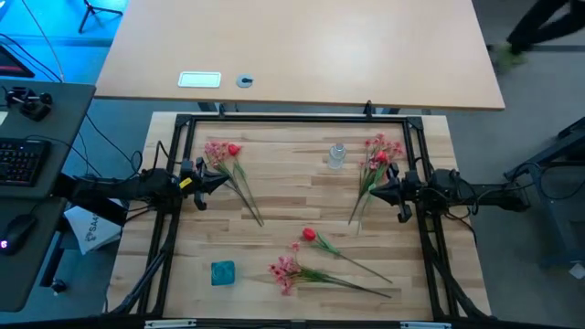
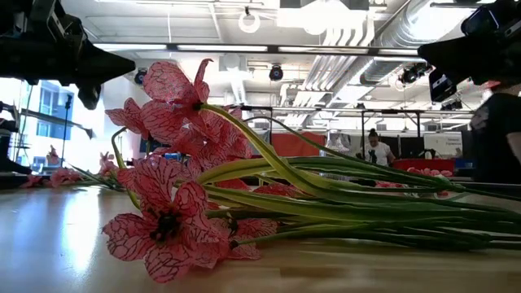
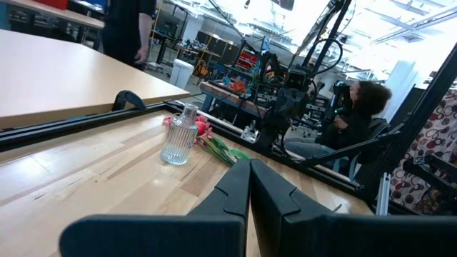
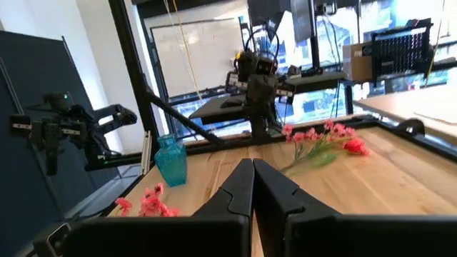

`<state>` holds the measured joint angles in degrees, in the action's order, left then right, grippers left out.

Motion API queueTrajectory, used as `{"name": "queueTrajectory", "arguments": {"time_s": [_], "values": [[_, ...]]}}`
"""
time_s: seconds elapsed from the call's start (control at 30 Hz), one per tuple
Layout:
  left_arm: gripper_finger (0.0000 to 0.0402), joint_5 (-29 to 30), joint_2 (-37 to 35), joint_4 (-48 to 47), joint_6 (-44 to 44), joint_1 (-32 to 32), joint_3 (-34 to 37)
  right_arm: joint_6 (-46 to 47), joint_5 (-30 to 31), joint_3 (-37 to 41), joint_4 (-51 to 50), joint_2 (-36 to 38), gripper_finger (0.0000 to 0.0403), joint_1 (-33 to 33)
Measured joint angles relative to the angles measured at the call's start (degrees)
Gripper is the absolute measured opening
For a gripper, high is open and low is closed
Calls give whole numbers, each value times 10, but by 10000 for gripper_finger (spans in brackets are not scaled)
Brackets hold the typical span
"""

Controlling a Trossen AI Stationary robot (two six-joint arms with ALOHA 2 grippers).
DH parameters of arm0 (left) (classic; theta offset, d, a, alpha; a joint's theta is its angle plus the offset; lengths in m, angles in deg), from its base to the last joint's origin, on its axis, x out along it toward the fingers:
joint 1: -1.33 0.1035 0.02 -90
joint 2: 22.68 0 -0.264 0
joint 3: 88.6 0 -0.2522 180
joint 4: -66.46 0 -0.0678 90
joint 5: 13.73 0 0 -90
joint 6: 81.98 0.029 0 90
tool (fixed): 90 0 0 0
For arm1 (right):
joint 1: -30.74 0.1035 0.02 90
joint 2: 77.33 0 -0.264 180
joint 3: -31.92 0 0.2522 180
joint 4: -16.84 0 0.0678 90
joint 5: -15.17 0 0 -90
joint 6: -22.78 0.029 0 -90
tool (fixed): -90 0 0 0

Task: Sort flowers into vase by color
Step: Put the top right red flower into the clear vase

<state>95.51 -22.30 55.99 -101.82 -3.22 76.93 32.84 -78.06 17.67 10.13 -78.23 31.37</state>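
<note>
Four lots of flowers lie flat on the wooden table (image 1: 302, 206), none in a vase. Taking the high view as a clock face centred on the table: a pink spray with a red bud (image 1: 225, 157) lies at ten o'clock, another pink-and-red bunch (image 1: 377, 160) at two o'clock, a single red bud (image 1: 310, 235) just below centre at six, and a pink spray (image 1: 286, 270) further out at six, their green stems trailing toward four o'clock. The clear glass vase (image 1: 337, 156) stands upright at one o'clock, just beside the two o'clock bunch; the teal vase (image 1: 222, 272) stands at seven o'clock, near the lower pink spray.

The left gripper (image 1: 219, 179) hovers at nine o'clock, fingers pressed together on nothing, its tip close to the ten o'clock stems. The right gripper (image 1: 377, 190) is moving at three o'clock, likewise clenched and empty.
</note>
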Motion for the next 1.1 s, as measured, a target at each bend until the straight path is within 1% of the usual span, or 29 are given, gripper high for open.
{"name": "queueTrajectory", "arguments": {"time_s": [0.07, 0.13, 0.2, 0.27, 0.33, 0.37, 0.4, 0.43, 0.47, 0.5, 0.57, 0.6, 0.67, 0.73, 0.83, 0.9, 0.97, 1.03, 1.1], "values": [[0, 0, 0, 0, 0, 0, 0, 25, 2, 0, 15, 0, 0, 0], [0, 0, 0, 0, 0, 0, 0, 87, 16, 0, 73, -2, 0, 0], [0, 0, 0, 0, 0, 0, 0, 165, 66, 0, 155, -2, 0, 0], [0, 0, 0, 0, 0, 0, 0, 241, 133, 0, 225, -2, 0, 0], [0, 0, 0, 0, 0, 0, 0, 258, 205, 0, 260, -2, 0, 0], [0, 0, 0, 0, 0, 0, 0, 262, 228, 0, 275, -3, 0, 0], [0, 0, 0, 0, 0, 0, 0, 277, 234, 0, 293, -5, 0, 0], [0, 0, 0, 0, 0, 0, 0, 300, 224, -2, 310, -10, 0, 0], [0, 0, 0, 0, 0, 0, 0, 319, 199, -9, 316, -20, 0, 1], [0, 0, 0, 0, 0, 0, 0, 327, 159, -23, 323, -36, 0, 5], [0, 0, 0, 0, 0, 0, 0, 305, 84, -67, 333, -78, 0, 20], [0, 0, 0, 0, 0, 0, 0, 283, 72, -95, 328, -102, 0, 30], [0, 0, 0, 0, 0, 0, 0, 242, 78, -154, 267, -154, 0, 47], [0, 0, 0, 0, 0, 0, 0, 223, 95, -215, 134, -210, 0, 58], [0, 0, 0, 0, 0, 0, 0, 248, 113, -287, -67, -298, 2, 67], [0, 0, 0, 0, 0, 0, 0, 278, 117, -313, -160, -355, 9, 75], [0, 0, 0, 0, 0, 0, 0, 316, 119, -323, -219, -401, 21, 88], [0, 0, 0, 0, 0, 0, 0, 366, 133, -323, -241, -437, 39, 105], [0, 0, 0, 0, 0, 0, 0, 446, 154, -324, -266, -471, 57, 126]]}}
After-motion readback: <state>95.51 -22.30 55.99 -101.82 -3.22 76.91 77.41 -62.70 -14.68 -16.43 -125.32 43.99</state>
